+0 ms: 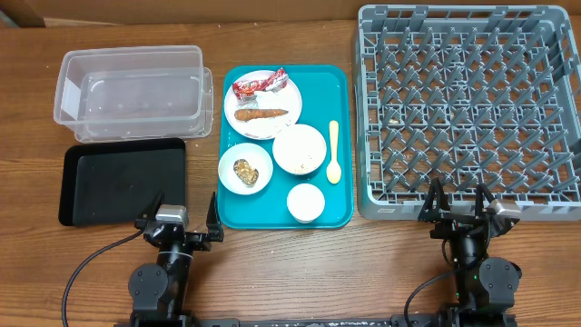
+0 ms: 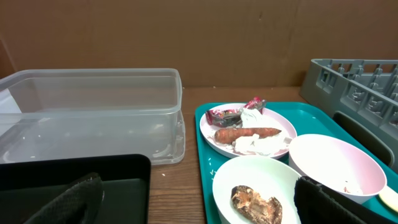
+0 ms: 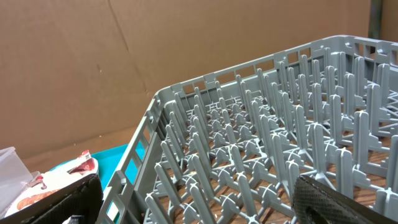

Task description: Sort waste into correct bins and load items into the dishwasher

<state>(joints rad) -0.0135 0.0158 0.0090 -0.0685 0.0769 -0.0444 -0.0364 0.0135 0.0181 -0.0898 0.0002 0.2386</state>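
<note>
A pale-pink plate on the teal tray holds a red wrapper, an orange carrot stick and a white napkin. A small white bowl holds a brown food lump. A second bowl, a white cup and a pale-yellow spoon lie beside it. The clear tub and the black tray sit at the left. The grey dish rack is at the right. My left gripper is open and empty near the black tray. My right gripper is open and empty at the rack's front edge.
The teal tray sits between the bins and the rack. A brown cardboard wall stands behind the table. Bare wood lies along the front edge around both arm bases.
</note>
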